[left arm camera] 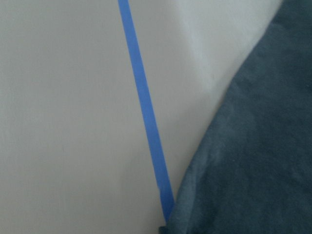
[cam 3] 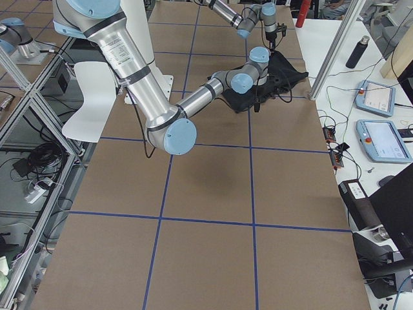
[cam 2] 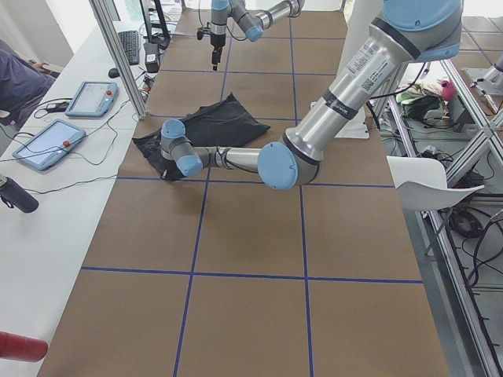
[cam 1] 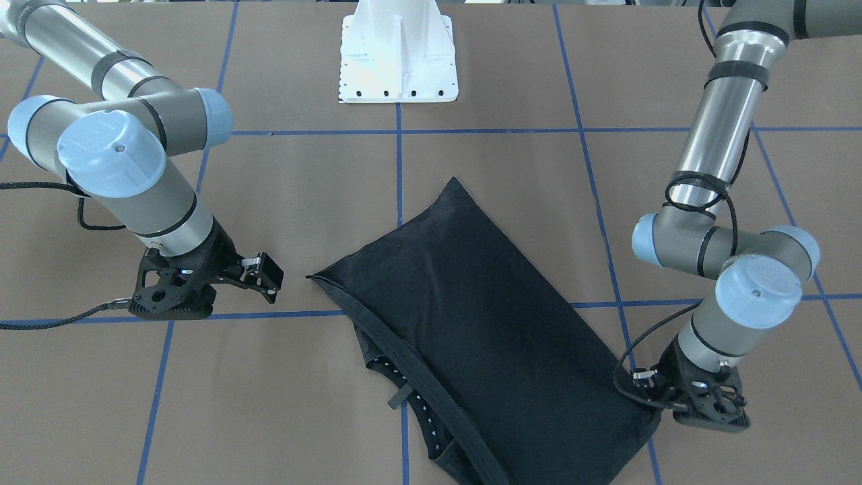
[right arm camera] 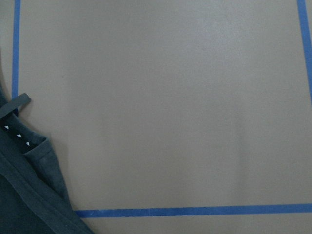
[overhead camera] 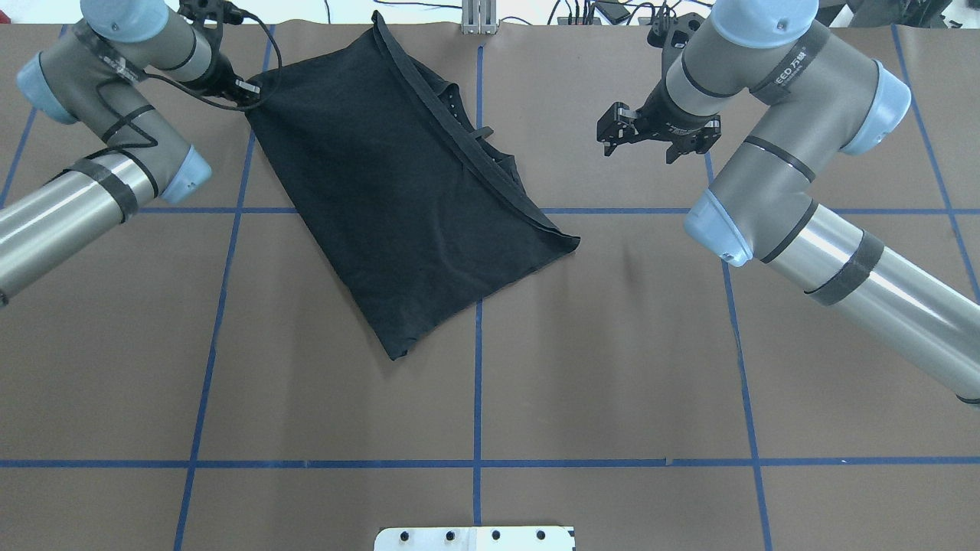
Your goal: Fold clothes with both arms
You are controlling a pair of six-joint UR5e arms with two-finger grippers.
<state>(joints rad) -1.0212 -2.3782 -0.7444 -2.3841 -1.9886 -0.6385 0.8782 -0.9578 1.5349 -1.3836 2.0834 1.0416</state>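
The black T-shirt [cam 1: 471,323] [overhead camera: 398,207] lies folded and slanted on the brown table, plain side up, with its collar edge and label [cam 1: 399,397] toward the far side from the robot. My left gripper [cam 1: 638,389] [overhead camera: 251,90] sits low at the shirt's corner and touches the cloth. It is closed, most likely pinching the corner. The left wrist view shows only the shirt's edge [left arm camera: 253,161] and a line of blue tape. My right gripper [cam 1: 269,276] [overhead camera: 610,136] hovers open and holds nothing, a short way off the opposite corner. The right wrist view catches the collar [right arm camera: 24,195].
The white base pedestal [cam 1: 399,60] [overhead camera: 475,538] stands at the robot's edge of the table. Blue tape lines [overhead camera: 478,344] grid the brown surface. Beyond the far edge, a side bench holds tablets [cam 2: 45,141] and a dark bottle [cam 3: 357,51].
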